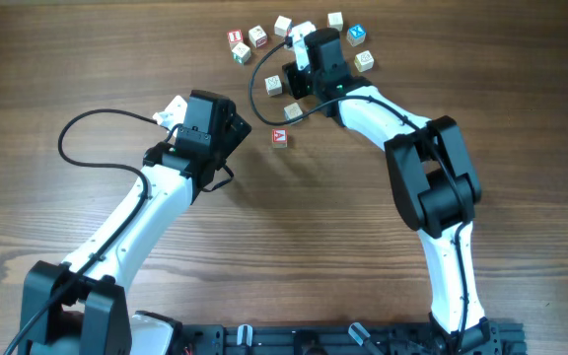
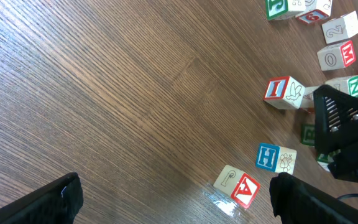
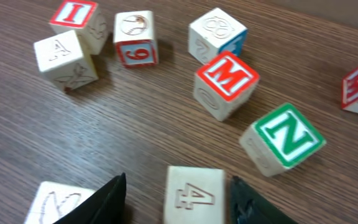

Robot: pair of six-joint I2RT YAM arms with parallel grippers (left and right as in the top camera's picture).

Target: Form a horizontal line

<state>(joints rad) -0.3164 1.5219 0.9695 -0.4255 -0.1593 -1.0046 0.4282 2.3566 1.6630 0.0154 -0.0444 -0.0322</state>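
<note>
Step in hand: pick-up of a cube for the row. The right gripper (image 3: 178, 179) is released. Its black fingers (image 3: 107, 199) stand either side of the "4" cube (image 3: 194, 193), with bare table showing on one side, so no clamp is made yet. The left gripper (image 2: 176, 180) is released wide and holds nothing. It hangs near the A cube (image 1: 280, 137), on the left arm's side.

Location of parts, referred to the A cube:
- The A cube stands alone, apart from the cluster.
- The "4" cube lies in the cluster beyond it, away from the robot's base.
- The M cube (image 3: 227, 76) lies farther off again, past the right gripper.

No two of these three touch, so the line is judged barely begun.

Next move, as judged: clamp squarely on two opposite faces of the "4" cube and lift straight up. Carry it to just beside the A cube and set it level with it. The green N cube (image 3: 283, 138) sits near one finger and may be nudged.

Materials: the cubes are pale bare wood with softened edges. Plain faces carry engraved outlines; printed faces carry a letter in a coloured frame. Flat faces suit a parallel grip. The table (image 1: 87, 59) is brown wood-grain, smooth with a slight sheen
</note>
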